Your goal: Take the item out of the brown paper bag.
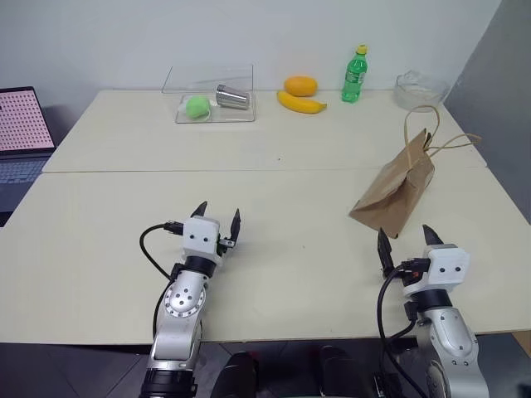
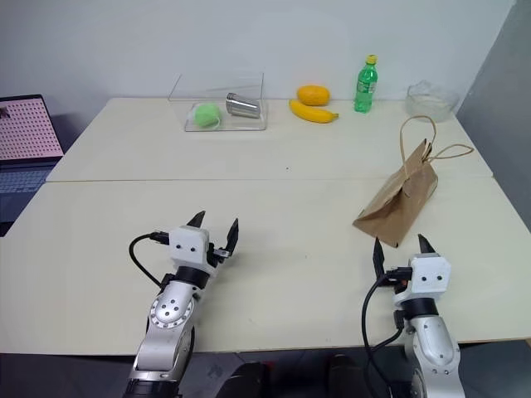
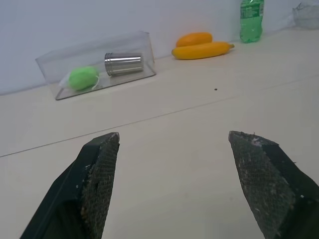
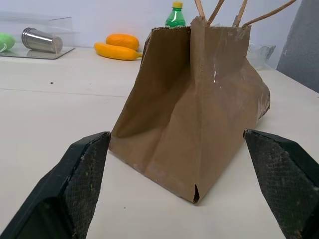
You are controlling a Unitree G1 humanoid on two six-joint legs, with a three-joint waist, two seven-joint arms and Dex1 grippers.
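Nothing's started yet: the creased brown paper bag (image 1: 397, 192) sits untouched at 12 o'clock of the wide, empty right pincer (image 1: 408, 242); left pincer (image 1: 217, 218) is wide and empty too.

Bright, even light; soft shadows

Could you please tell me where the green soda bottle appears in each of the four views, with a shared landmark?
Left eye view: green soda bottle at the table's far edge, upper right of centre.
Right eye view: same far edge, upper right.
Left wrist view: top right, cut off by the frame.
Right wrist view: top centre, behind the brown paper bag.
Shared landmark: the banana beside it.
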